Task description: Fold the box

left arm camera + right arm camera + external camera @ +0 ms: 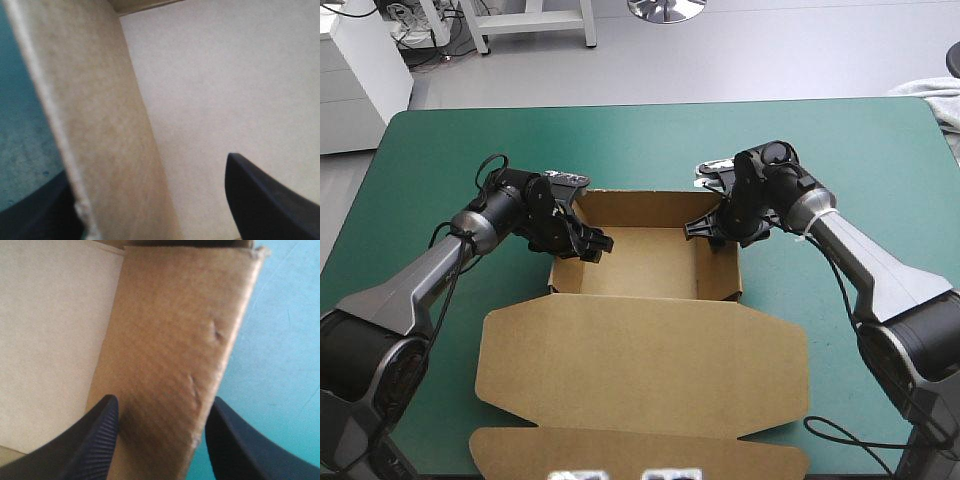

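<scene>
The brown box (638, 268) stands mid-table as an open tray with raised walls. Its lid (640, 365) lies flat toward the near edge. My left gripper (588, 243) is at the tray's left wall. In the left wrist view that gripper (147, 167) is open and straddles the wall (100, 125), one finger outside over the cover and one finger (270, 205) inside over the floor. My right gripper (715, 233) is at the right wall. In the right wrist view it (165, 399) is open, with the wall (170, 330) standing between its fingers.
The teal-green table (620, 140) shows bare cover beyond the tray and on both sides. The lid's flaps (620, 450) reach almost to the near edge. A pale cloth (932, 92) lies at the far right corner.
</scene>
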Available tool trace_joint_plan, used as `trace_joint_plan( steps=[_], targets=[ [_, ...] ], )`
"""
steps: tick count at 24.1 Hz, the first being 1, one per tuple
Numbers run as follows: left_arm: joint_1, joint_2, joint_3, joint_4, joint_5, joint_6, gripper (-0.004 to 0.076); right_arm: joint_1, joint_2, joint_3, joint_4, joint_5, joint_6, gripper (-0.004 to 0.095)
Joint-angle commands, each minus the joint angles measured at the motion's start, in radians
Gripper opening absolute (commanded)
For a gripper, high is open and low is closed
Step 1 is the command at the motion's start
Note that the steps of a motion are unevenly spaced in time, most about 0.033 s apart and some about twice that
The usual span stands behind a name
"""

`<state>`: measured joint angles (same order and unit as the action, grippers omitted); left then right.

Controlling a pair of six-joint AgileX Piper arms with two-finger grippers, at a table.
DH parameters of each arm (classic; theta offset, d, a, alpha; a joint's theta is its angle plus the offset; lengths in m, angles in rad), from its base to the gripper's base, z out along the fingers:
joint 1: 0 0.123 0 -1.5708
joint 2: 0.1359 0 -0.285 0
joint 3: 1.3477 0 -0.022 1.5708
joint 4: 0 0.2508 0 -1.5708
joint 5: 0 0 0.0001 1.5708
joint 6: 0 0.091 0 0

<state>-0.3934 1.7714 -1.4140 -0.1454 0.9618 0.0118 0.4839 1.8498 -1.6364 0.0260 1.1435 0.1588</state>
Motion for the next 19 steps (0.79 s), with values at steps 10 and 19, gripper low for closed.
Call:
trace_joint_plan(
  steps=[10,19],
  targets=[
    [-0.003,-0.198,-0.245,0.079,0.072,0.000,0.0524,-0.003,-0.061,-0.375,-0.026,0.111,-0.014,0.0496],
    [-0.003,-0.355,-0.427,0.225,0.257,-0.003,0.0265,-0.003,-0.108,-0.407,-0.053,0.111,0.037,0.0496]
  ],
)
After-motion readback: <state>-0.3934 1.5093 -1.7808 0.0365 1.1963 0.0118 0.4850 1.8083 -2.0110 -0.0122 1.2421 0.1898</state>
